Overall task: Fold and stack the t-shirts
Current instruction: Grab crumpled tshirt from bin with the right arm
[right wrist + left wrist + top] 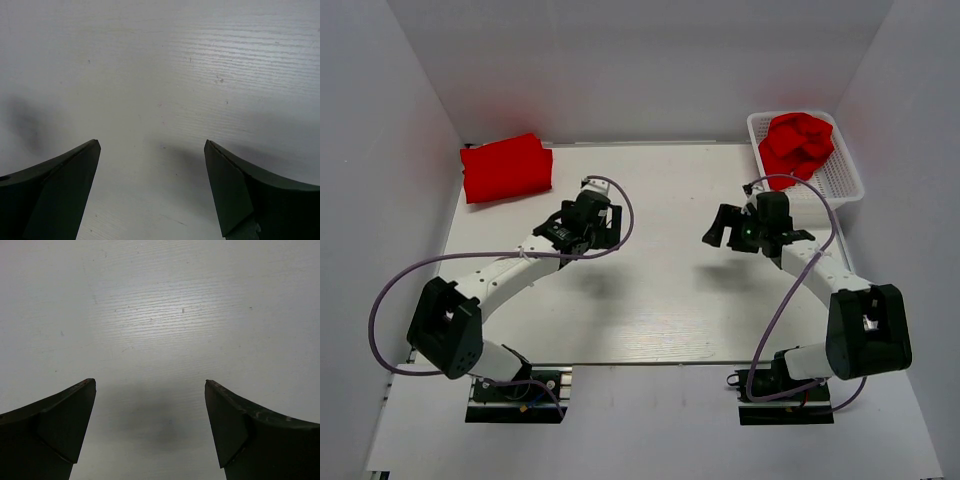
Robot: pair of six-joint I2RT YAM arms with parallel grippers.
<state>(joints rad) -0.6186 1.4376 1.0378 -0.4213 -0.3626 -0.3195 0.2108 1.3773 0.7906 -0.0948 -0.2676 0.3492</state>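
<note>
Elbows bent, left gripper [150, 383] and right gripper [152, 141] over table [660, 300] (jaws wide)

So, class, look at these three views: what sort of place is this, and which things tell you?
Probably a robotics lab test cell, not a home: white walls box in a white table, the left arm and right arm are mounted at its near edge, and red t-shirts sit in a mesh basket.
</note>
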